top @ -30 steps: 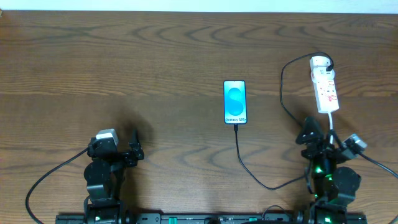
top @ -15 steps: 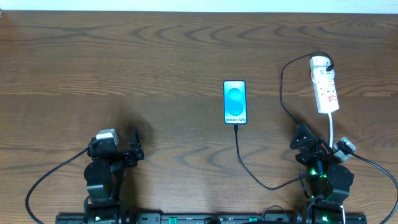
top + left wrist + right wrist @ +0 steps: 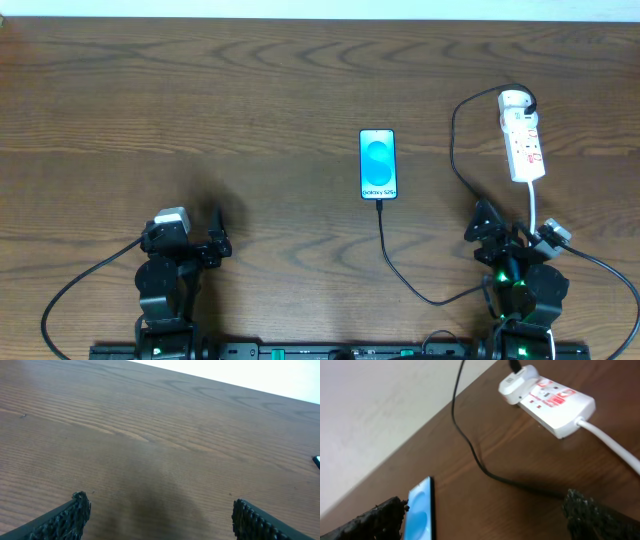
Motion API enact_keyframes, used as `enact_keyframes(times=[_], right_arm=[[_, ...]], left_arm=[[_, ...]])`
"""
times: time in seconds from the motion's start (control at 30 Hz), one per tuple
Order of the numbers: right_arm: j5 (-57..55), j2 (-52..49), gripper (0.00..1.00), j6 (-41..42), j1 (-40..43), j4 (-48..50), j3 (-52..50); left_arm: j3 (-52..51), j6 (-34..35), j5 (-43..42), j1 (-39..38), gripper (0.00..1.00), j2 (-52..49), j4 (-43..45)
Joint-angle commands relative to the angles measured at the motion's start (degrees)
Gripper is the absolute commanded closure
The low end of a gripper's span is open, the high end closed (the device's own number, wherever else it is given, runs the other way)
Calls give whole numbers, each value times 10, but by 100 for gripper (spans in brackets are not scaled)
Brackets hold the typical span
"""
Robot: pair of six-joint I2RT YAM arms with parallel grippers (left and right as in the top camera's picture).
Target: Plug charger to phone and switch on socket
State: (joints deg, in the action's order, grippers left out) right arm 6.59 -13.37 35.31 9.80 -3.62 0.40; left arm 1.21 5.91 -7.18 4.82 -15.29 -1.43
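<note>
Right claw [image 3: 485,507] gapes wide, empty — I'd narrow it, then press squarely on the socket [image 3: 555,404] switch at far right — clear of the charger [image 3: 470,452].

The phone [image 3: 378,164] is showing "Galaxy S25" in its white band (the trailing character is blurring) — red marks on the socket [image 3: 524,143] are proving too small to read.

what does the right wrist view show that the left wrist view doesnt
Only right wrist: the socket and the charger cable leaving its white adapter. Both: the phone (a tiny dark sliver at the right edge of the left wrist view), the wooden table and open jaws holding nothing.
</note>
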Motion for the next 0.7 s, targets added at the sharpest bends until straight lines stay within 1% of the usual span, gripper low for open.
enact_keyframes(times=[0.0, 0.1, 0.2, 0.37, 0.43, 0.5, 0.67], right_arm=[[0, 14, 1, -130, -23, -3, -1], [0, 43, 1, -205, -38, -3, -1], [-1, 72, 1, -245, -37, -3, -1], [-1, 111, 1, -285, -37, -4, -1], [-1, 129, 1, -313, -37, -4, -1], [-1, 131, 1, -338, -37, -4, -1], [-4, 131, 1, -365, -37, -4, -1]], left_arm=[[-10, -5, -14, 3, 8, 0, -19], [-10, -5, -14, 3, 8, 0, -19], [-10, -5, -14, 3, 8, 0, -19], [-10, -5, -14, 3, 8, 0, -19], [-10, -5, -14, 3, 7, 0, -19], [-10, -5, -14, 3, 8, 0, -19], [-10, -5, -13, 3, 7, 0, -19]])
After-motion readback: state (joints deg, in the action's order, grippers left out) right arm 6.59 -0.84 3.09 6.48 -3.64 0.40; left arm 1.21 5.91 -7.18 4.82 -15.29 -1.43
